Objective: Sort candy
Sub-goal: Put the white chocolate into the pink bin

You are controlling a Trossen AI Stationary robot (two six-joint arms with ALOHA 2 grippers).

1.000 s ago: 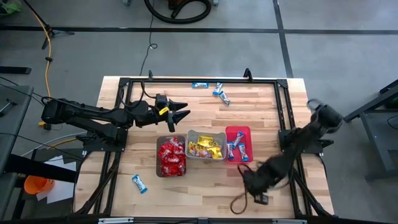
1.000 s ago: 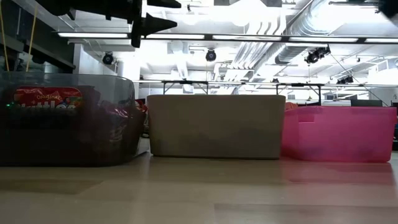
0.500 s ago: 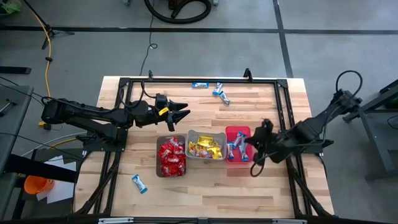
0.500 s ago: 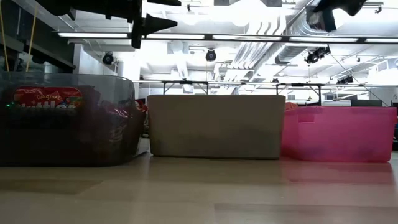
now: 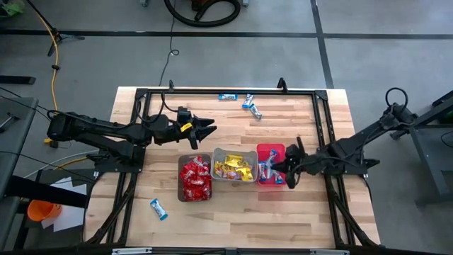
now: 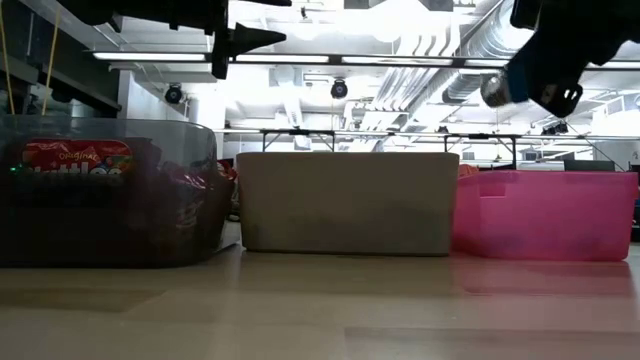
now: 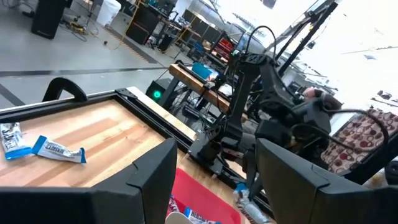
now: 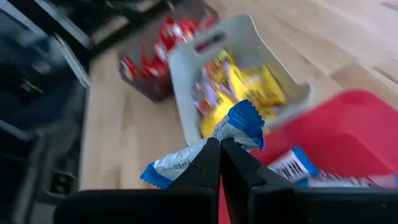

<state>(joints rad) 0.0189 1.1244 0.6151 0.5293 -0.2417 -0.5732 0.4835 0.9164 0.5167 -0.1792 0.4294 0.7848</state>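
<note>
three bins stand side by side in a row near the middle of the wooden table: a brown bin full of red packets, a grey bin with yellow packets, and a pink bin with a few blue-and-white bars. nearer the front edge than the row, well apart from it, one blue-and-white bar lies alone on the bare wood.

the right gripper hangs over the pink bin's right front side, its fingers pressed together on a blue-and-white bar; the wrapper sticks out to both sides of the fingertips. from its wrist camera the bar hangs above the boundary between the grey bin and the pink one, with the brown bin beyond.

the left gripper hangs in the air just behind the brown bin, its fingers spread wide with nothing between them. from table height it shows high above the bin tops.

farther back, near the table's far edge, three more bars lie loose: one alone, and two just beside each other a little to its right. a black frame runs around the work area, and the bars lie just inside its rear rail.
</note>
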